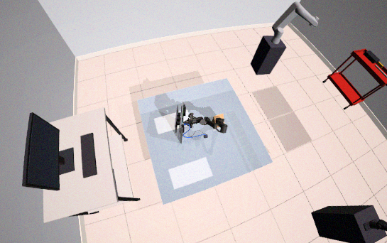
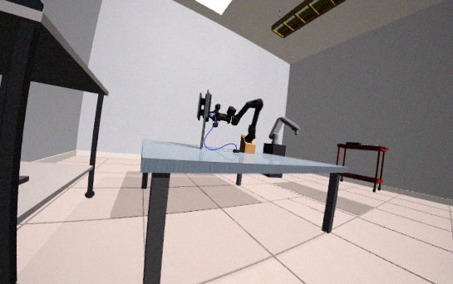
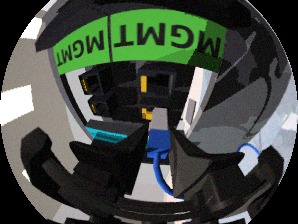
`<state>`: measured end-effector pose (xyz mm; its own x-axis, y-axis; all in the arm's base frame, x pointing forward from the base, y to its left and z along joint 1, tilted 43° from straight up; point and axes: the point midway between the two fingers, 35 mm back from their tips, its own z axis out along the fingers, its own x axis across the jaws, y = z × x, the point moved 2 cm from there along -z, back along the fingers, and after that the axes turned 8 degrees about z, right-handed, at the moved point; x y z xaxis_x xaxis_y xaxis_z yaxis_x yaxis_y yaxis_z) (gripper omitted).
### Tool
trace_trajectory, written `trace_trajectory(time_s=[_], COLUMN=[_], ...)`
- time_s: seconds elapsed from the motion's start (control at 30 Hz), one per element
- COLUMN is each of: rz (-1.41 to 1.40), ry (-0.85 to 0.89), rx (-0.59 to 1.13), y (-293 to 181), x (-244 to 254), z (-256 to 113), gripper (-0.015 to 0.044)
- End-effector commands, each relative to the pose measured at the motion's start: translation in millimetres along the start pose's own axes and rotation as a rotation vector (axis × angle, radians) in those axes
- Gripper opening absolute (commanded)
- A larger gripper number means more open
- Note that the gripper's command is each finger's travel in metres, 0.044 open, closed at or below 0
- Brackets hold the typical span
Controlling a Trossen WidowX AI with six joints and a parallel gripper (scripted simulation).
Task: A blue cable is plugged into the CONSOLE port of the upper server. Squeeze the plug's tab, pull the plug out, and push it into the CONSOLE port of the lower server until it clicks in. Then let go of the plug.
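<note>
Blue cable trails from the plug, which sits between the fingertips of the gripper. The gripper is closed on it, one finger to each side, with the plug's grey nose reaching out ahead of the tips toward the dark port face.

Directly ahead of the gripper, gold contacts show beside that nose, and another port lies just beyond them in the wrist view. Farther on, past the ports, runs a green label reading MGMT, upside down; no CONSOLE lettering can be made out. Behind the plug the cable bends away and droops to a small black block on the table, below the gripper.

So the grasp is made. The nose looks to be outside a port, which would mean the pull is done, but its depth is hard to judge, and I cannot tell which server it faces. Letting go is certainly left; if the plug is indeed free, lining it up with the lower CONSOLE port and pushing until it clicks probably remain too
</note>
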<state>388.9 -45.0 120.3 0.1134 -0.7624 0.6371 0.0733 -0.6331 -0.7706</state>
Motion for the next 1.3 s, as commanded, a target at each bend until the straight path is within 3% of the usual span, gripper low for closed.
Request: trace_trajectory(time_s=[0.0,1.27], rz=[0.001,0.000], ry=[0.012,0.013], rx=[0.001,0.001], y=[-0.4,1.2], x=[2.5,2.7], z=[2.0,7.1], gripper=[0.0000,0.0000])
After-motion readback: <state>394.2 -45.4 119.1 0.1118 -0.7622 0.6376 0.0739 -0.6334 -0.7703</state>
